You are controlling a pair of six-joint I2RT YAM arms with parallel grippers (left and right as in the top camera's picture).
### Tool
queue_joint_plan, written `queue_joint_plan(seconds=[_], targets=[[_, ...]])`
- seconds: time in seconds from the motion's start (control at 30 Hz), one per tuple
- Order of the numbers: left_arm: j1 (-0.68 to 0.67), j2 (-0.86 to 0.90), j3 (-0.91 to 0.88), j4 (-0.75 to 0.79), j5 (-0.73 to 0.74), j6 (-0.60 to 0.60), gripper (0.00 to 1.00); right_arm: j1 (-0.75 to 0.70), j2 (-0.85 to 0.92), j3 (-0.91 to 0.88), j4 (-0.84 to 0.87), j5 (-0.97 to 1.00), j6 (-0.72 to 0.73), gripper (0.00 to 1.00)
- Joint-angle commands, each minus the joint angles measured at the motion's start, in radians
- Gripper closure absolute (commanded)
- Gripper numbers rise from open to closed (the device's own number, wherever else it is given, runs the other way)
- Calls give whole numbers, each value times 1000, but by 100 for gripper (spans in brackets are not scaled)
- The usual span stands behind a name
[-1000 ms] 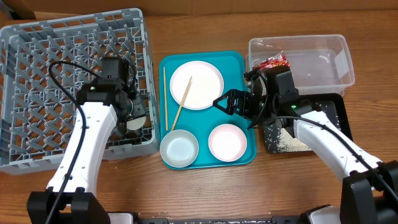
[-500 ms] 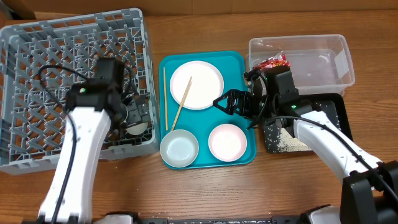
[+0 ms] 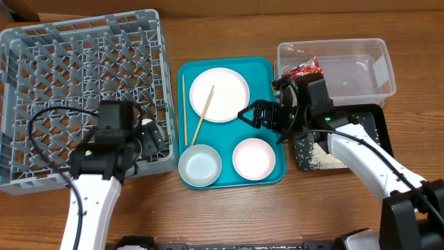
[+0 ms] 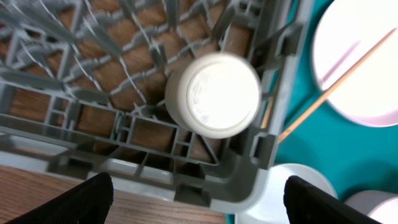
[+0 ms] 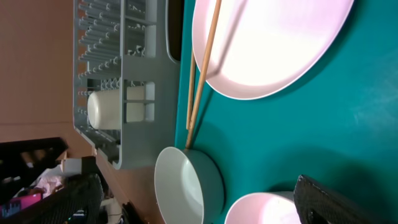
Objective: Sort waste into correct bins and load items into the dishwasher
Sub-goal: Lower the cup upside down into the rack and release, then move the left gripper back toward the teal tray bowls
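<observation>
The grey dishwasher rack fills the left side. A small white cup rests in its front right corner, free of my left gripper, which hangs open above and just in front of it; overhead, the left gripper hides the cup. My right gripper stands open over the teal tray's right side, holding nothing. On the tray lie a white plate, a chopstick across its rim, a second chopstick, a white bowl and a pink bowl.
A clear tub at the back right holds a red wrapper. In front of it a black tray carries white rice grains, partly under my right arm. The teal tray lies between rack and bins.
My left gripper has opened, let go of the cup in the rack and drawn back toward the table's front edge. The right arm has not moved.
</observation>
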Motion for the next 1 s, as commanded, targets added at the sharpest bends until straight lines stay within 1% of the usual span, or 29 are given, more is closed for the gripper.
queue_joint_plan(seconds=[0.0, 0.13, 0.3, 0.5, 0.67, 0.97], targets=[[-6, 66, -64, 87, 37, 15, 11, 0, -1, -1, 6, 18, -32, 0], [-6, 134, -71, 94, 31, 16, 11, 0, -1, -1, 6, 18, -33, 0], [-6, 164, -108, 93, 30, 19, 11, 0, -1, -1, 6, 28, -33, 0], [-6, 167, -114, 23, 34, 19, 10, 0, -1, -1, 10, 29, -33, 0], [-6, 167, -114, -5, 34, 19, 11, 0, -1, -1, 9, 28, -33, 0], [-6, 166, -113, 14, 39, 19, 11, 0, -1, -1, 10, 28, -33, 0]])
